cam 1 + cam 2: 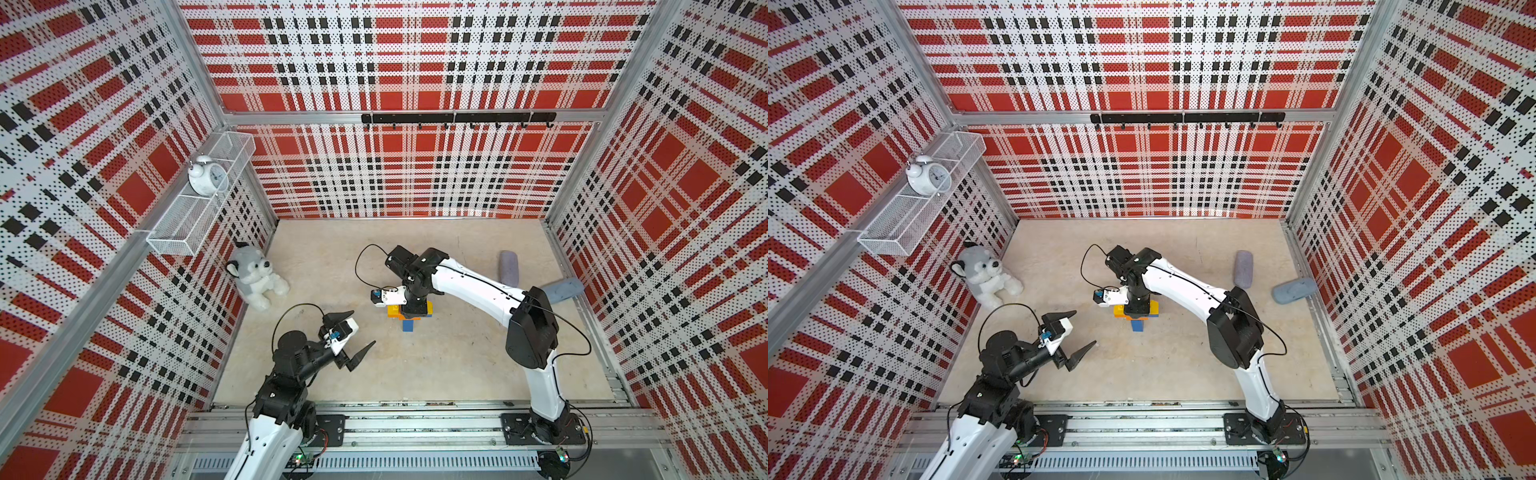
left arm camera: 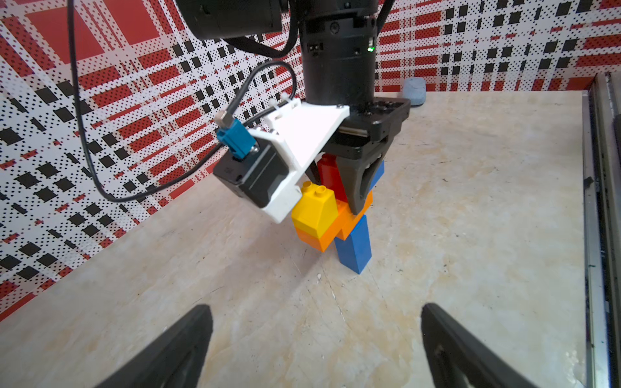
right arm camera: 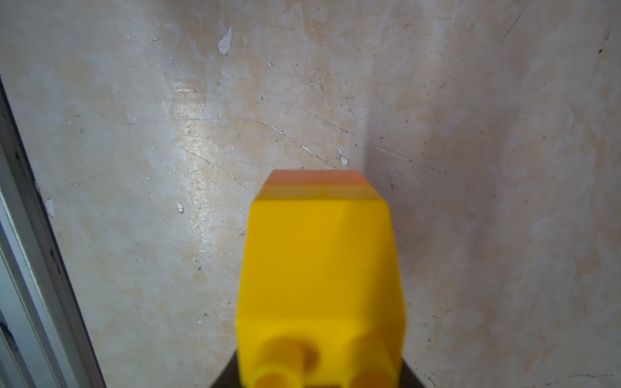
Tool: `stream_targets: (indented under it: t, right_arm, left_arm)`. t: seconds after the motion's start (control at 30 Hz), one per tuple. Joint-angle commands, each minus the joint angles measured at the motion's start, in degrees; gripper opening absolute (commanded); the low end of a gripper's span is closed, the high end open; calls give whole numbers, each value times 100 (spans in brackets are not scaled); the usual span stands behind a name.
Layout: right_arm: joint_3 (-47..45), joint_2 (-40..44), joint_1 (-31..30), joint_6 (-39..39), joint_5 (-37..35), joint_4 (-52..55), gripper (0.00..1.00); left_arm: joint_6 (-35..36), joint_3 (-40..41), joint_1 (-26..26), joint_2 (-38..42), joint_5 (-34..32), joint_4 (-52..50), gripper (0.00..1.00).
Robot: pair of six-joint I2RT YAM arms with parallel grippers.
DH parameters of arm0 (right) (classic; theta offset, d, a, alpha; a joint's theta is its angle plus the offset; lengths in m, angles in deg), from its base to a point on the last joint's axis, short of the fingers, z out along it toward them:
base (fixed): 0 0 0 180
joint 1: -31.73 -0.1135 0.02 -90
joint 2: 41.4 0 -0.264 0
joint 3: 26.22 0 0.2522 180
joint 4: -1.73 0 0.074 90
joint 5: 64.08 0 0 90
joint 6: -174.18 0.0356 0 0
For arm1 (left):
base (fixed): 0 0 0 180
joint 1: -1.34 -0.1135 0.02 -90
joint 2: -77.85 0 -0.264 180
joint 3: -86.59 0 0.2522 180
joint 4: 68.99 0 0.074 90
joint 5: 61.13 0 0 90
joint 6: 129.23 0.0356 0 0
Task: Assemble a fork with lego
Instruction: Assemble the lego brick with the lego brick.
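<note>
Fork point(image 2: 346, 220) upright, T-shaped: blue, orange, yellow, red

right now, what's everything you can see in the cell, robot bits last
fork: one, blue handle, orange-blue crossbar, yellow and red prongs; mid-table, upright, handle down
plush dog: one, grey-white; table, by left wall
alarm clock: one, white; in wire basket
wire basket: one, white; left wall
hook rail: one, black; back wall
rounded case: one, grey; table, far right
flat pad: one, blue-grey; table's right edge
table: one, beige
right gripper: shut on fork from above
left gripper: open, empty
</note>
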Motion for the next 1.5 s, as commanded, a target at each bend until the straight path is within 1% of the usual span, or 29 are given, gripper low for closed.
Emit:
stream_targets:
  t: [0.0, 0.17, 0.27, 0.4, 0.53, 0.7, 0.83, 0.93, 1.23, 1.47]
  right_arm:
    - [20, -360, -78, 355, -133, 215, 23]
    - [-43, -195, -104, 429, -24, -76, 23]
    - [-59, -255, -122, 528, -42, -30, 23]
    - [-90, -272, -146, 765, 161, -21, 23]
    - [-153, -212, -182, 1125, 100, -14, 23]
    - [-477, 75, -192, 1321, -42, -183, 23]
    - [-336, 179, -201, 1705, -259, -259, 23]
    - [-273, 250, -209, 1886, -290, -324, 23]
    - [-63, 405, -261, 1864, -419, -196, 24]
    - [32, 460, -271, 1907, -342, -62, 24]
  left_arm:
    - [62, 63, 39, -37, -12, 147, 98]
    - [58, 72, 39, -29, -12, 147, 98]
    - [50, 80, 39, 2, -22, 147, 98]
    - [49, 80, 37, 6, -26, 134, 98]
    - [57, 81, 39, -11, -32, 147, 98]
    - [58, 80, 39, -38, -21, 156, 98]
    - [51, 60, 38, -105, 18, 195, 98]
    - [38, 15, 35, -173, 49, 232, 98]
    - [32, 2, 39, -179, 24, 234, 98]
    - [14, 12, 39, -151, -11, 235, 98]
